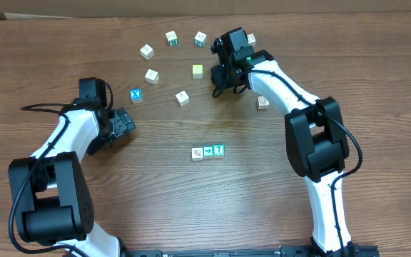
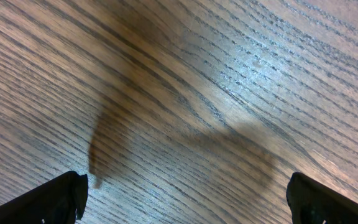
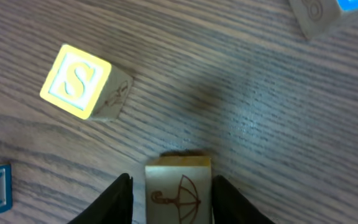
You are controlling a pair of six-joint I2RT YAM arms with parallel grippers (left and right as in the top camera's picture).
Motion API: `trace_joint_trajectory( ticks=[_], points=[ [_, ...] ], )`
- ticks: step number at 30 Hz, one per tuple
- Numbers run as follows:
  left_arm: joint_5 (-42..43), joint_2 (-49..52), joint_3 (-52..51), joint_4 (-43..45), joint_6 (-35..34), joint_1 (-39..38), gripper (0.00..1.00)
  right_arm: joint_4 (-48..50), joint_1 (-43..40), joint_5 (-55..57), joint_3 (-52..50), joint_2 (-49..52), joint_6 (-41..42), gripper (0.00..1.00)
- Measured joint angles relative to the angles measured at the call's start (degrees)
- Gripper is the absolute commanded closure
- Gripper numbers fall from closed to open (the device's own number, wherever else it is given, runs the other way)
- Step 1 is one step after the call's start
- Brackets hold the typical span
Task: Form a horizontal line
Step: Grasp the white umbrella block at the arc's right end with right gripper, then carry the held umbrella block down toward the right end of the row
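Observation:
The horizontal line (image 1: 207, 151) lies mid-table as a short row: a white cube (image 1: 197, 153), a teal cube, and a teal cube marked 7 (image 1: 219, 150). My right gripper (image 1: 223, 84) is low over the table at the back. In the right wrist view its jaws (image 3: 173, 182) straddle a pale cube with a brown umbrella drawing (image 3: 178, 194). The right finger touches the cube and a thin gap shows at the left finger. That cube is hidden under the gripper in the overhead view. My left gripper (image 1: 123, 123) rests wide open at the left, with only bare wood between its fingers (image 2: 188, 205).
A pale-yellow S cube (image 3: 79, 81) (image 1: 198, 71) lies just left of the right gripper. Loose cubes are scattered at the back: (image 1: 147, 51), (image 1: 171, 37), (image 1: 200, 38), (image 1: 152, 76), (image 1: 183, 98), (image 1: 262, 103). A blue X cube (image 1: 136, 95) sits near the left gripper.

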Motion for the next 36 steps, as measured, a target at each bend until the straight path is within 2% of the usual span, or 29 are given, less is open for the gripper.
trace_joint_trajectory(
  ticks=[7,13,21,26,32,36],
  points=[
    [0.0,0.0,0.0,0.0,0.0,0.0,0.01,-0.31,0.0,0.13,0.0,0.0,0.31,0.74],
    [0.0,0.0,0.0,0.0,0.0,0.0,0.0,-0.66,0.02,2.32,0.02,0.0,2.23,0.75],
    [0.0,0.0,0.0,0.0,0.0,0.0,0.0,-8.52,0.0,3.85,0.76,-2.25,3.67,0.75],
    [0.0,0.0,0.0,0.02,0.0,0.0,0.01,-13.66,0.02,4.46,0.76,-11.41,6.82,0.75],
    [0.0,0.0,0.0,0.0,0.0,0.0,0.01,-25.29,0.0,4.48,1.2,-25.4,12.26,0.75],
    [0.0,0.0,0.0,0.0,0.0,0.0,0.0,-33.44,0.0,4.0,1.9,-29.68,15.61,0.74]
  ],
)
